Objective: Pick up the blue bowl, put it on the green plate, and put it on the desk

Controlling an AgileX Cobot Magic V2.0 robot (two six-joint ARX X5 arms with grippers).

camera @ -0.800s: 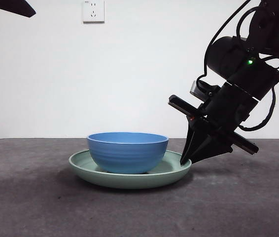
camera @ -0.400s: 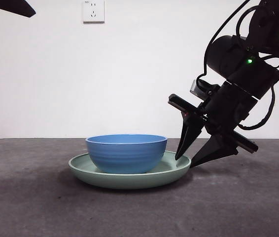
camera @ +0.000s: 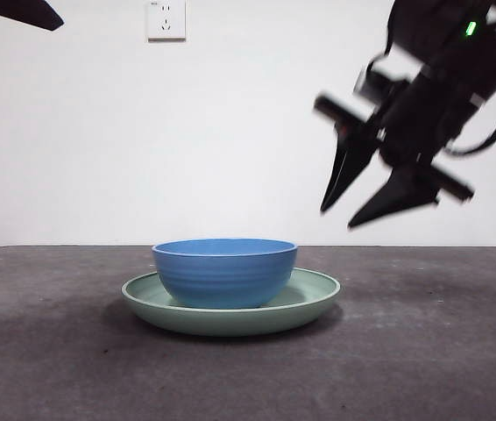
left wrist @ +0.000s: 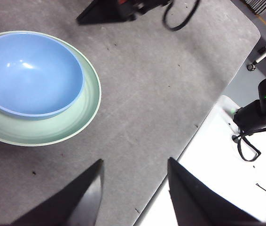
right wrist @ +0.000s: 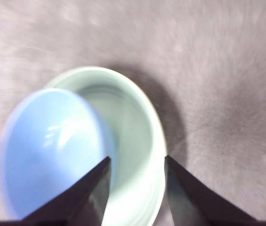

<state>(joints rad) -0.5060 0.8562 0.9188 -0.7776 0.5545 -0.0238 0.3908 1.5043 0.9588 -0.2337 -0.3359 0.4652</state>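
The blue bowl point(camera: 225, 272) sits inside the green plate point(camera: 314, 301), a touch off-centre toward one side of it; the plate rests flat on the dark grey surface point(camera: 441, 351), and the bowl's rim stands clear above the plate's raised edge; up in the air, above and to the side of the plate's rim, hangs the right hand point(camera: 349, 217), blurred with motion, its two black jaws spread apart and gripping nothing, tips pointing down toward the plate; from its own wrist camera the right hand point(right wrist: 135, 162) looks down on bowl and plate together between its parted jaws; the left hand point(left wrist: 134, 165) hovers high over the surface's edge, well apart from the plate, jaws likewise parted and empty; on the wall behind, a white socket point(camera: 166, 19) shows above the bowl.
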